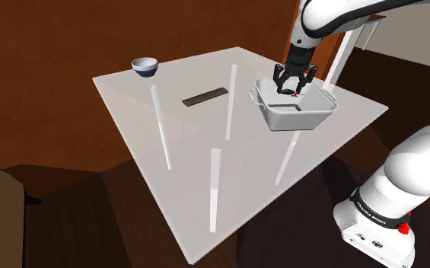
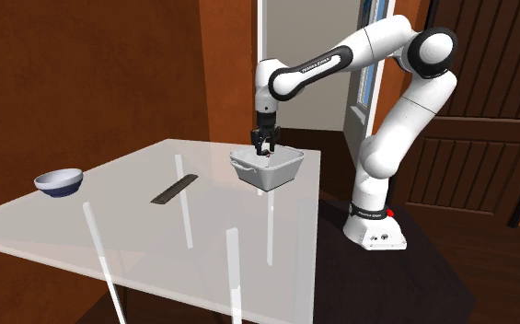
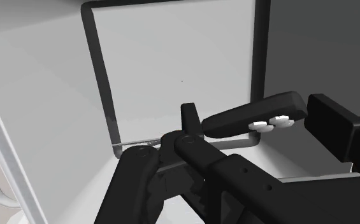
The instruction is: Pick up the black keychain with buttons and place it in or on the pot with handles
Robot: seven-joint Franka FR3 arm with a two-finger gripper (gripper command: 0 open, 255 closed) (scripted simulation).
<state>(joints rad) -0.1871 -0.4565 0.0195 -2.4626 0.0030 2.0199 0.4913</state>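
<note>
The black keychain point(image 3: 255, 119) with white buttons is clasped between the fingers of my gripper point(image 3: 181, 143), which is shut on it, its fob sticking out sideways. The gripper point(image 1: 294, 85) hangs just above the opening of the grey square pot with handles point(image 1: 312, 116), fingertips at about rim height. In the second exterior view the gripper point(image 2: 265, 147) points straight down over the pot point(image 2: 281, 173). In the wrist view the pot's flat inner floor point(image 3: 172, 63) lies right below the keychain.
The pot stands on a glass table point(image 1: 167, 145) near its edge toward the stand. A dark flat bar point(image 1: 205, 96) lies mid-table and a pale-rimmed bowl point(image 1: 144, 66) sits at the far corner. A brown wall and door lie behind.
</note>
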